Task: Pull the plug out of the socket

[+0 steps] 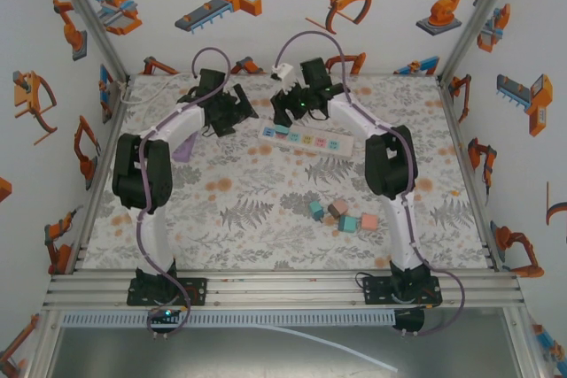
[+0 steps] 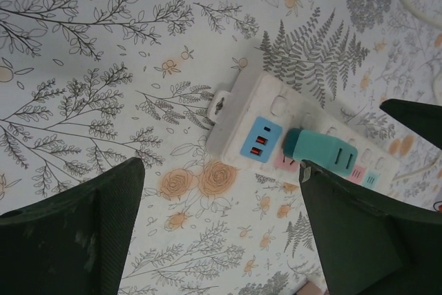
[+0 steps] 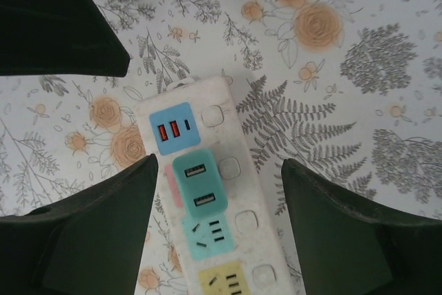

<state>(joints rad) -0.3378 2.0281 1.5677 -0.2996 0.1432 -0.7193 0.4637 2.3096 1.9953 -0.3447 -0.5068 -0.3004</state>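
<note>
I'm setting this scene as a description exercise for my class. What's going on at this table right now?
Two robot arms are working over a white power strip that lies on the floral table. A teal plug sits in one of its sockets and has not yet been pulled out. The right gripper hangs open over the plug, one finger on either side, not closed on it. The left gripper, also open, hovers by the end of the strip near the blue USB socket.

Teal plug [image 3: 200,186] — seated in the white socket strip [image 3: 215,139] lying flat.
</note>
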